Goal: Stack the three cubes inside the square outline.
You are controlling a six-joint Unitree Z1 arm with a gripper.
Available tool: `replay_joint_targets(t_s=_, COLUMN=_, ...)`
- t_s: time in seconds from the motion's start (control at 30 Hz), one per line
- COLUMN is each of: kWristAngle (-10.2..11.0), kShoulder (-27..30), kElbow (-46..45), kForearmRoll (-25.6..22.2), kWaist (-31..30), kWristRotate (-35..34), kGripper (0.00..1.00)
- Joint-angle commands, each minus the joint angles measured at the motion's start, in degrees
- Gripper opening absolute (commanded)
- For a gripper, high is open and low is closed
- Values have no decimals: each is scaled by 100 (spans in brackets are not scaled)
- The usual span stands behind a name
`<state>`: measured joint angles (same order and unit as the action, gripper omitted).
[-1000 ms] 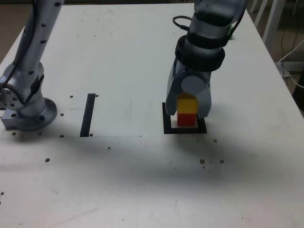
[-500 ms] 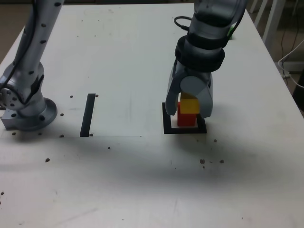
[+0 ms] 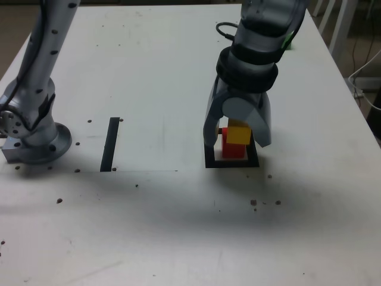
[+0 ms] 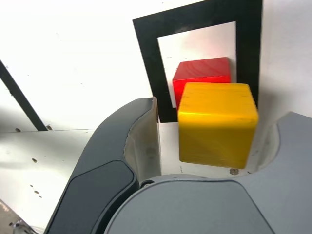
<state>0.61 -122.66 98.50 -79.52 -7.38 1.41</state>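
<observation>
Yellow cube point(image 3: 239, 134) on red cube point(image 3: 233, 150) inside outline point(image 3: 209, 156); claw point(image 3: 238, 130) spread, gripping nothing (we see a green cube partly, behind the arm).

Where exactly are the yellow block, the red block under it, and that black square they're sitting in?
yellow block point(image 4: 217, 124): wrist view, middle of its front face.
red block point(image 4: 201, 70): wrist view, its visible top part behind the yellow one.
black square outline point(image 3: 232, 163): exterior view, its near border strip.

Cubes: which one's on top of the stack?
The yellow cube, sitting on the red cube inside the square outline, between the open gripper's jaws.
</observation>
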Motion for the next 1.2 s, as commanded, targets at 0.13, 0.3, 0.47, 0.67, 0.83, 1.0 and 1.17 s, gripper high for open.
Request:
replay_joint_targets(t_s=0.13, kWristAngle=60, kShoulder=51, kElbow=-37, kForearmRoll=0, kWaist=13, kWristRotate=13, kGripper=99)
replay_joint_targets(t_s=0.3, kWristAngle=358, kShoulder=233, kElbow=13, kForearmRoll=-32, kWaist=45, kWristRotate=-14, kGripper=99)
replay_joint_targets(t_s=0.47, kWristAngle=652, kShoulder=420, kElbow=99, kForearmRoll=-215, kWaist=238, kWristRotate=-2, kGripper=99)
replay_joint_targets(t_s=0.67, kWristAngle=825, kShoulder=481, kElbow=344, kForearmRoll=-484, kWaist=565, kWristRotate=189, kGripper=99)
replay_joint_targets(t_s=0.83, kWristAngle=885, kShoulder=465, kElbow=658, kForearmRoll=-644, kWaist=883, kWristRotate=397, kGripper=100)
replay_joint_targets(t_s=1.0, kWristAngle=916, kShoulder=367, kElbow=1027, kForearmRoll=-766, kWaist=1181, kWristRotate=580, kGripper=100)
replay_joint_targets(t_s=1.17, kWristAngle=917, kShoulder=176, kElbow=1410, kForearmRoll=-885, kWaist=1457, kWristRotate=725, kGripper=100)
